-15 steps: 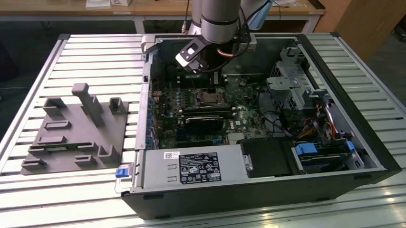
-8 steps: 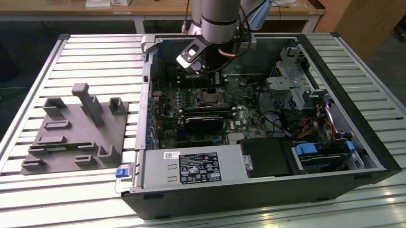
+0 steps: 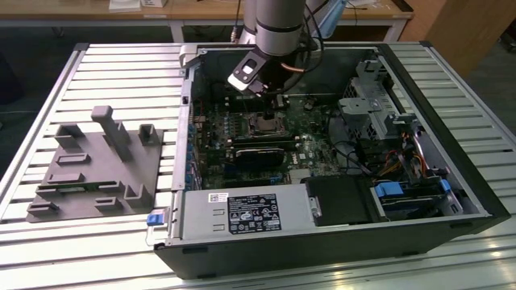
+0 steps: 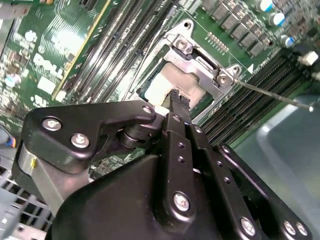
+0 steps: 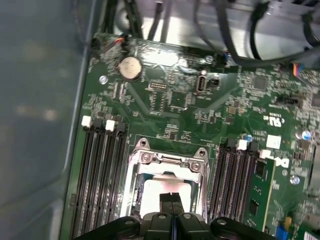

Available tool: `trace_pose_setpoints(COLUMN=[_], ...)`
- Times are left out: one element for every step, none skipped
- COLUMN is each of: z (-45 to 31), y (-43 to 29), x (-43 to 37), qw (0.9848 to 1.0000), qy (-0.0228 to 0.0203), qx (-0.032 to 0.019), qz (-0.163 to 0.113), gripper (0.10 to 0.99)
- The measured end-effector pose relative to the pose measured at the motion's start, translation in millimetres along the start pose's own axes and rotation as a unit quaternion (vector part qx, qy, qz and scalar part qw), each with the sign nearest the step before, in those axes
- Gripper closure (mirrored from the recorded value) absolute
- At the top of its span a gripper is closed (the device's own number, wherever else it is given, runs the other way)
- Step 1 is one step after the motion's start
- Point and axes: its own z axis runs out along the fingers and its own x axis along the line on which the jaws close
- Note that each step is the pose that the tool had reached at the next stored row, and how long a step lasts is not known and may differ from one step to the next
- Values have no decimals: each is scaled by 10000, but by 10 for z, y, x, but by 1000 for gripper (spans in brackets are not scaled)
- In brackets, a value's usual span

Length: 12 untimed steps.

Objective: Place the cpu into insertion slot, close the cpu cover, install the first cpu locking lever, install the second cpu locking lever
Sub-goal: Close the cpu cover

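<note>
Second wrist view: gripper [image 4: 177,101] (jaws together) tip-down over the cpu [image 4: 159,84].

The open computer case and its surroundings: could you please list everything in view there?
table: one, silver, slatted, under everything
holder: one, grey, on the table at the exterior view's left
case: one, black, open, on the table
power supply: one, grey, labelled, inside the case
board: one, green, inside the case
slot: one, black-rimmed, on the board
cpu: one, pale silver, in the slot
cover: one, silver, framing the cpu
lever: one, thin silver rod, jutting out beside the cover
memory slots: several, black, on both sides of the slot
battery: one, silver, on the board
cables: several, black, along the board's edge
arm: one, grey, reaching into the case
gripper: one, black, fingertips together over the cpu
</note>
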Motion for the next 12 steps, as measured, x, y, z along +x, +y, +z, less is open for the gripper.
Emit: trace_pose_setpoints(z=[1,2,2,3,4,5,5,6,7,7,8,8], y=[0,0,0,0,0,0,0,0,0,0,0,0], x=[0,0,0,0,0,0,0,0,0,0,0,0], qw=[10000,9998,9996,9993,9990,9985,9980,9974,9967,9959,9950,9940], qy=[-4,-8,-12,-16,-20,-23,-25,-27,-29,-30,-32,-33], qx=[0,0,0,-1,-1,-1,-2,-2,-3,-3,-4,-5], qz=[-90,-179,-270,-365,-455,-547,-637,-727,-814,-907,-1001,-1091], gripper=[980,980,980,980,980,980,980,980,980,980,980,980])
